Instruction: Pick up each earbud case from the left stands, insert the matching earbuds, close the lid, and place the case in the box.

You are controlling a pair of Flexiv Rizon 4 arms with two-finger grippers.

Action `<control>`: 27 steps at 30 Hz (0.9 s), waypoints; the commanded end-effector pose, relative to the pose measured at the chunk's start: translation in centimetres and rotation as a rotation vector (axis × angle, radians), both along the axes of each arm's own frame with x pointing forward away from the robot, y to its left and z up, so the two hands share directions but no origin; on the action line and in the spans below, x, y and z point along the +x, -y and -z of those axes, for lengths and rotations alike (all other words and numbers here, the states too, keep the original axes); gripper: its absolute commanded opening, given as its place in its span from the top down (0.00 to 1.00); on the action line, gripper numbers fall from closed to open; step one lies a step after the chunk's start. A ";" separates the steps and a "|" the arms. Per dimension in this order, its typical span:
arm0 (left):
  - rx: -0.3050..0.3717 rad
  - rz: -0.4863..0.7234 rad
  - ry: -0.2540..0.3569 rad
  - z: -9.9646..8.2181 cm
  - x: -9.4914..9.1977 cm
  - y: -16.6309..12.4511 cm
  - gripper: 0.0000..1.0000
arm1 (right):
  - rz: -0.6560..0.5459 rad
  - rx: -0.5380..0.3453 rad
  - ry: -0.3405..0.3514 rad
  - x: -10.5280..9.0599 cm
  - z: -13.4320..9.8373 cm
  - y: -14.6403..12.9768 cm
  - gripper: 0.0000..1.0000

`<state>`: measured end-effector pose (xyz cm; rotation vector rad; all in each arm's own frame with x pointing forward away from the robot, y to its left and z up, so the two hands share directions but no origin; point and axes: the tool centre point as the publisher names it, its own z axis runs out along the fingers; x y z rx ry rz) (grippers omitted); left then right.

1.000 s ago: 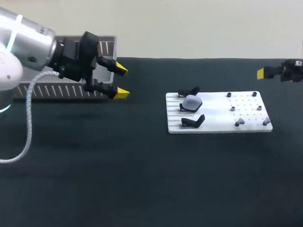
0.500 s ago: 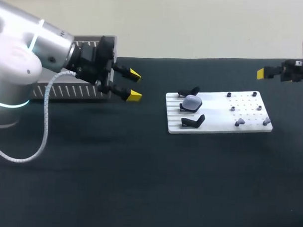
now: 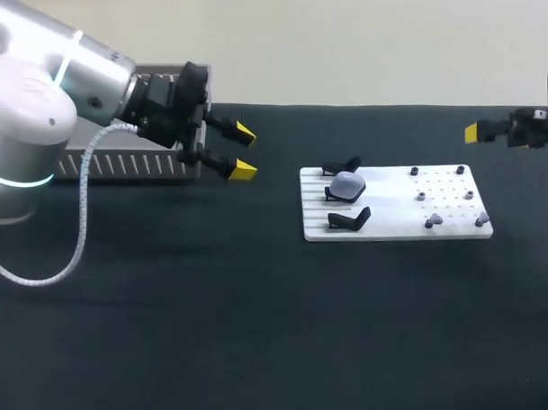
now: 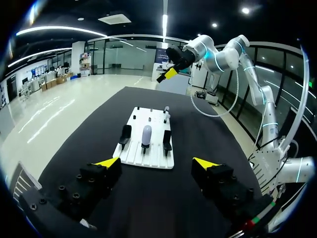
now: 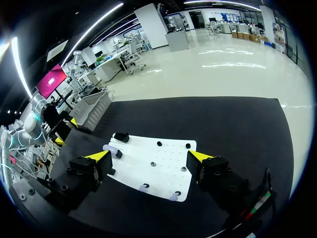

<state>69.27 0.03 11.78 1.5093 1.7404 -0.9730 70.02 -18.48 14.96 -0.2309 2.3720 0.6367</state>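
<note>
Case: the earbud case (image 3: 348, 184) sat at the left end of the white board (image 3: 390, 229), right of the centre of the table (image 3: 252, 330); its long axis seemed to run left to right.
Left tool: the left tool (image 3: 243, 153) hung released, fingers spread, left of the case and pointed straight at it; the nearer arm.
Right tool: the right tool (image 5: 149, 155) was released too, by the table's far right edge.

Box (image 3: 122, 166) partly hidden behind left arm (image 3: 39, 102).
</note>
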 end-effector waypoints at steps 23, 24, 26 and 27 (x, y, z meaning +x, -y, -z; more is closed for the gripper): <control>-0.045 0.160 0.040 4.2 0.6 6.8 0.00 | 0.001 -0.002 0.000 -0.1 0.0 0.0 0.00; -0.043 0.160 0.041 4.2 0.5 6.9 0.00 | 0.001 -0.002 0.000 -0.1 0.0 0.0 0.00; -0.043 0.160 0.043 4.6 0.2 6.9 0.00 | 0.001 -0.002 0.000 -0.1 0.0 0.0 0.00; -0.038 0.161 0.041 4.8 0.1 7.0 0.00 | 0.001 -0.002 0.000 -0.1 0.0 0.0 0.00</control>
